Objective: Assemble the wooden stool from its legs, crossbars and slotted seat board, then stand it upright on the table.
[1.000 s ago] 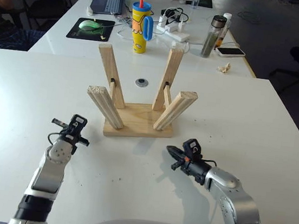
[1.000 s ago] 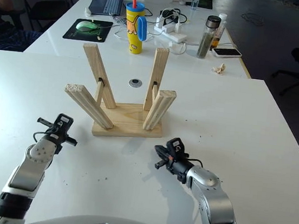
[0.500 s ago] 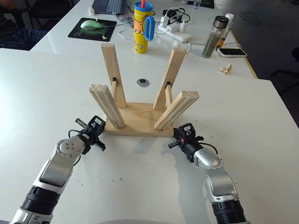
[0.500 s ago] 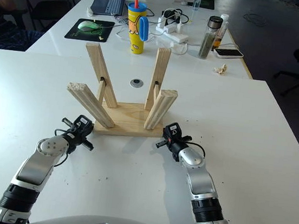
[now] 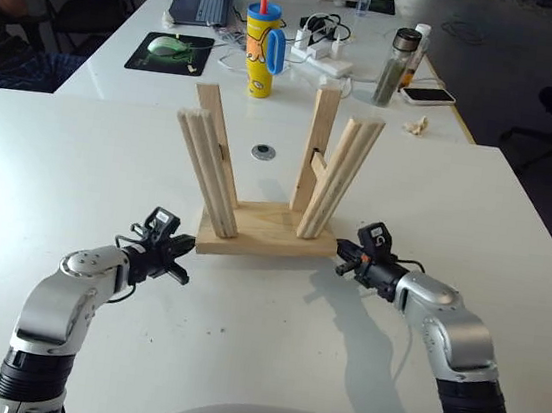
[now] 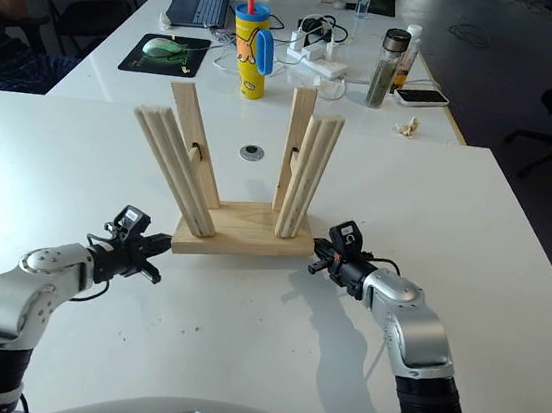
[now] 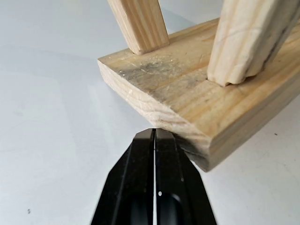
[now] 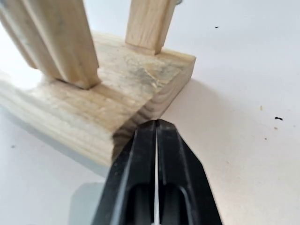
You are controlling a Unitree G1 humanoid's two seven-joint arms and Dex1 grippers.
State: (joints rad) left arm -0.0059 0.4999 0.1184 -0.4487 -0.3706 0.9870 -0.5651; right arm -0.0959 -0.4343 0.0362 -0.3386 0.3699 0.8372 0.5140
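The wooden stool stands upside down on the white table, its seat board down and its legs pointing up. My left gripper is shut, and its tip touches the board's near left corner. At the near right corner my right gripper is also shut, its tip pressed against the wood. Neither gripper holds anything between its fingers. The crossbars between the legs are mostly hidden.
A round grommet sits in the table behind the stool. On the far table stand a yellow cup, a dark bottle, a phone, a mouse on a mat and a laptop. Bare white table lies on both sides.
Both grippers moved in from the near table to the seat board's front corners. The stool's near legs now stand steeper, lined up with the far ones.
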